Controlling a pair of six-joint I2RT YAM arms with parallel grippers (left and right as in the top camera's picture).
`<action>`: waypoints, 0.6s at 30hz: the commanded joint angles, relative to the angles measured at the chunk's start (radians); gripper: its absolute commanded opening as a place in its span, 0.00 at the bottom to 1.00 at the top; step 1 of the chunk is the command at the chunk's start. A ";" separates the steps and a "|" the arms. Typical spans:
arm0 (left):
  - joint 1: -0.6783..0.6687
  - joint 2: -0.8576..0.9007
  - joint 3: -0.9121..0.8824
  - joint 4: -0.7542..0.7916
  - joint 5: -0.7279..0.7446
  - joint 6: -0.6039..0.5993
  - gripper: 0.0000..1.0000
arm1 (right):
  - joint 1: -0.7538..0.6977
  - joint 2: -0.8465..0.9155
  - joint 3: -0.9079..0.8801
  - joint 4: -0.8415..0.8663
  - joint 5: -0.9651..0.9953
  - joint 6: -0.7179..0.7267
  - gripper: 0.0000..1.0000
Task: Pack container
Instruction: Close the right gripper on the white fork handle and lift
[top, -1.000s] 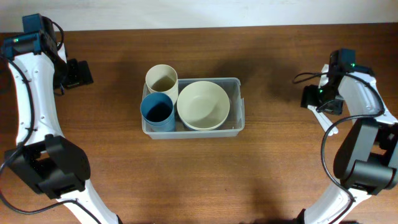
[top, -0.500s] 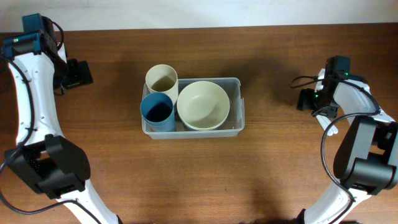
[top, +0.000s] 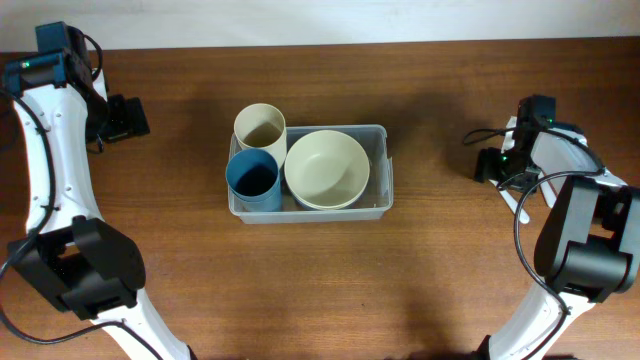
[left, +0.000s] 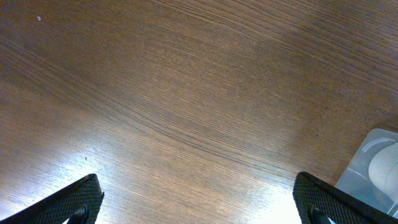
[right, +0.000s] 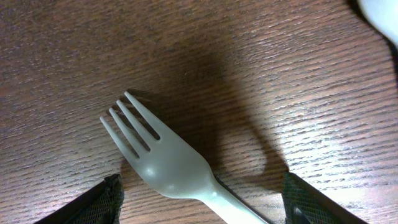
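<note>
The clear container (top: 386, 190) sits mid-surface (top: 450, 280), open side up, its long axis running left to right between the two arms. Inside, a cream bowl (top: 327, 168) fills the right part and a blue cup (top: 252, 180) stands at the left, with a cream cup (top: 260, 128) at the far left corner. The left hand (left: 199, 202) is spread wide over bare wood, well apart. The right hand (right: 202, 202) is spread too, its fingers either side of a white fork (right: 168, 165) lying flat.
</note>
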 joint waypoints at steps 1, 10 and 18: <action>0.002 -0.002 0.016 0.000 0.010 -0.010 1.00 | -0.001 0.036 -0.011 -0.003 -0.048 -0.003 0.75; 0.002 -0.002 0.016 0.000 0.010 -0.010 1.00 | -0.001 0.036 -0.012 -0.028 -0.011 -0.116 0.50; 0.002 -0.002 0.016 0.000 0.010 -0.010 1.00 | -0.002 0.036 -0.061 0.003 0.071 -0.124 0.31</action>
